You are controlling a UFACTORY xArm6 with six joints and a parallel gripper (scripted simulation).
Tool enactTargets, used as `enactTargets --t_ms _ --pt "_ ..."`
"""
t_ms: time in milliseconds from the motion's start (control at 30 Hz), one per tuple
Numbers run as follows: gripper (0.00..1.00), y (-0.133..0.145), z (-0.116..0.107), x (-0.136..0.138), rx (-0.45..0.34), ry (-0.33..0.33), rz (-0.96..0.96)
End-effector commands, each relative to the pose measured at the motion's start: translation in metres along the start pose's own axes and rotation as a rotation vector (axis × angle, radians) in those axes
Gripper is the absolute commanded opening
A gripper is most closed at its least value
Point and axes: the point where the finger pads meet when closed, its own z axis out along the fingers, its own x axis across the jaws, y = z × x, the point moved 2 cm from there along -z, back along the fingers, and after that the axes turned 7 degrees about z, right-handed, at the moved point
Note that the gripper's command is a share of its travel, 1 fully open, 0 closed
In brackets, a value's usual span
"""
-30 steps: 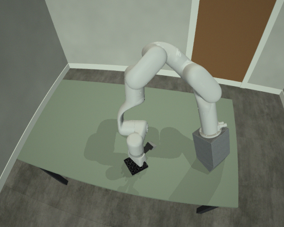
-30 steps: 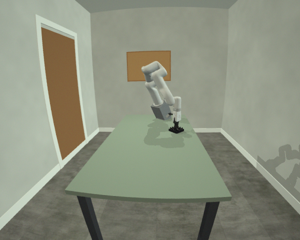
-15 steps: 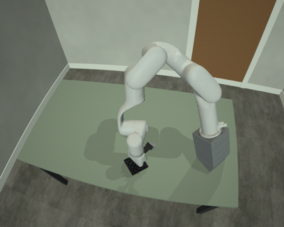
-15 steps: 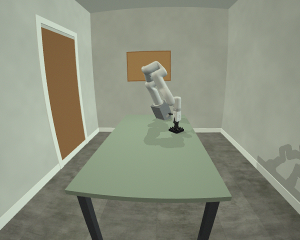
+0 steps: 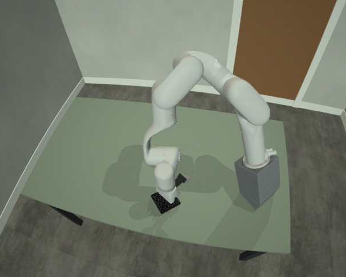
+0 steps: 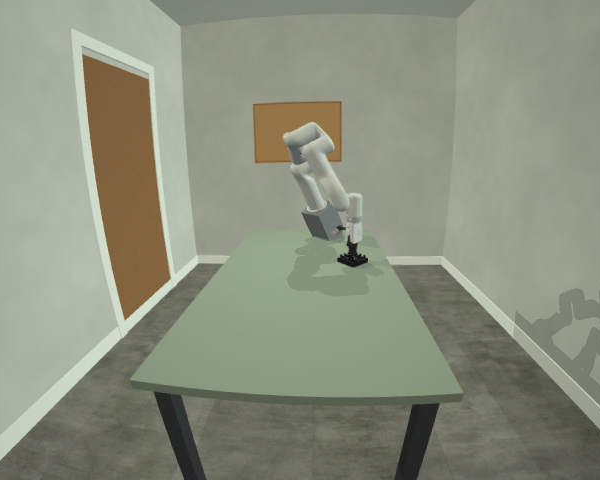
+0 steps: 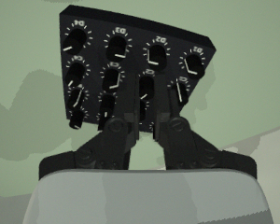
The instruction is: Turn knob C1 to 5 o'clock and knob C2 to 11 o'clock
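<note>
Dark grey fingers of the gripper (image 5: pixel 171 197) (image 6: pixel 352 252) (image 7: pixel 147 88) pointed up the wrist frame, one each side of knob C2 (image 7: pixel 147 89); could not tell whether they were clenched on it. C2's line ran lower left. Knob C1 (image 7: pixel 181 94), just right, showed its line toward the top. Black knob box (image 5: pixel 162 210) (image 6: pixel 353 262) (image 7: pixel 136 41): wrist frame, upper middle; top frame, lower middle, on the green table (image 5: pixel 107 125) (image 6: pixel 300 335) (image 7: pixel 19 37). Exterior view: corkboard (image 6: pixel 269 134) on the far wall, upper middle.
</note>
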Motion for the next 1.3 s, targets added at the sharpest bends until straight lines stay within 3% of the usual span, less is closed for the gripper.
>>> enactTargets --t_ms 0,467,1267 --pt "0.08 0.0011 -0.0008 -0.0004 -0.003 -0.001 -0.011" --pt "0.08 0.0011 -0.0008 -0.0004 -0.003 -0.001 -0.153" --pt "0.08 0.0011 -0.0008 -0.0004 -0.002 -0.002 -0.704"
